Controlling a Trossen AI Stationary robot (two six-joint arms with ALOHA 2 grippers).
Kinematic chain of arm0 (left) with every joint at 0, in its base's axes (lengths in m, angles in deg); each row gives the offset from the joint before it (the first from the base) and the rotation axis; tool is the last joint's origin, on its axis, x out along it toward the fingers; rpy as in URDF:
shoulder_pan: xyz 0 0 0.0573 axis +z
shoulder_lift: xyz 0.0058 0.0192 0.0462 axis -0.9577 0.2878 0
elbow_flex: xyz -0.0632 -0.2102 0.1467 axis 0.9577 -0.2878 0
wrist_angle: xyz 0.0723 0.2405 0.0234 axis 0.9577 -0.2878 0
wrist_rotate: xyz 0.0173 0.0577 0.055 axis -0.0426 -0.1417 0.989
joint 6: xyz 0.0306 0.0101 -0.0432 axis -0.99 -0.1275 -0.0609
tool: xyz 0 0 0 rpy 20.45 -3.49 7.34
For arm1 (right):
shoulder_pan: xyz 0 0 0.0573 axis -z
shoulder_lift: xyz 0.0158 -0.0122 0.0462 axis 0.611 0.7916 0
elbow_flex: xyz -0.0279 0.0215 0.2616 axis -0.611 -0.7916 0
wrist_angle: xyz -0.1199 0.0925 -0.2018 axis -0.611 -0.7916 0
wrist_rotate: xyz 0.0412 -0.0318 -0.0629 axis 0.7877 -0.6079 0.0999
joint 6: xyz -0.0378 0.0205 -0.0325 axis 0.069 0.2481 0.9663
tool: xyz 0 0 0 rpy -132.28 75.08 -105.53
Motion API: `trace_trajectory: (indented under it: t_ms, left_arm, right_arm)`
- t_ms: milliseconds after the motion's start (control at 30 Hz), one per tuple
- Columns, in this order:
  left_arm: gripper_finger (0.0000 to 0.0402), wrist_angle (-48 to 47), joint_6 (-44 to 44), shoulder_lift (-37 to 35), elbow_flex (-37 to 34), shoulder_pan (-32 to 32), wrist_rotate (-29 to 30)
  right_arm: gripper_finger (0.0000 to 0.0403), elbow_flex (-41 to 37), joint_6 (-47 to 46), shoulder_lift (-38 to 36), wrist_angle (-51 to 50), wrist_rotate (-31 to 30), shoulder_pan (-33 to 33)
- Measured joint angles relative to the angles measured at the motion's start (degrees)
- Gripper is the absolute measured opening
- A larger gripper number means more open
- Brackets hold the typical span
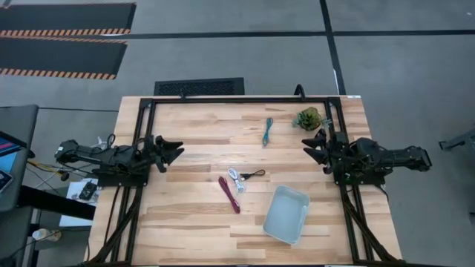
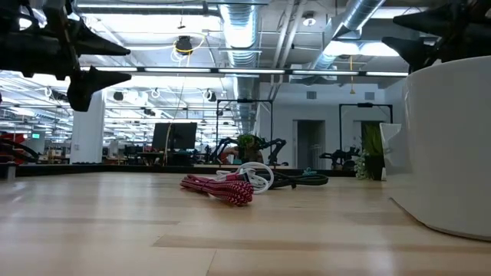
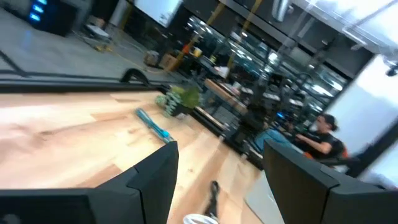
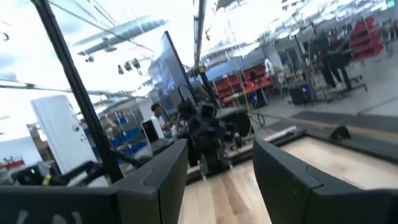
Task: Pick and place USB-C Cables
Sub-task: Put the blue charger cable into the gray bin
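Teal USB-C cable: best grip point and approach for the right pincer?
Grip the teal cable at its middle, coming straight down from above. It lies flat on the table as a slim bundle running lengthwise away from the front edge, so set the fingers across its narrow width. It lies alone, apart from the plant. The right pincer, open, is nearest.

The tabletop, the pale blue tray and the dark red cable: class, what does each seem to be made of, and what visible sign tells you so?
Tabletop: wood, apparently butcher-block, shown by pale planks with grain lines and a faint sheen.
Pale blue tray: probably moulded plastic, given its smooth uniform walls and rounded corners.
Dark red cable: likely braided fabric sheathing, since the low view shows a woven, speckled texture.
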Motion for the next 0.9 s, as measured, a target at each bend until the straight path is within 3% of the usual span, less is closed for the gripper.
trace_trajectory:
  t_ms: [167,467,733,900]
  left_arm:
    - [0.0219,0.0,2.46,0.0,0.0,0.0,4.76]
    - [0.0219,4.85,6.51,-0.03,0.44,0.02,6.07]
    - [0.0219,8.41,4.05,1.26,7.68,0.0,-0.83]
    - [0.0219,6.04,3.72,9.3,15.33,-0.01,-5.0]
  right_arm:
    - [0.0205,0.0,-2.49,0.0,-4.5,0.01,-0.02]
    - [0.0205,4.68,-5.99,2.77,-6.72,-4.48,0.02]
    - [0.0205,24.71,-6.22,22.95,-31.83,-4.32,-0.2]
    - [0.0205,40.21,-8.09,39.8,-50.79,2.53,-1.9]
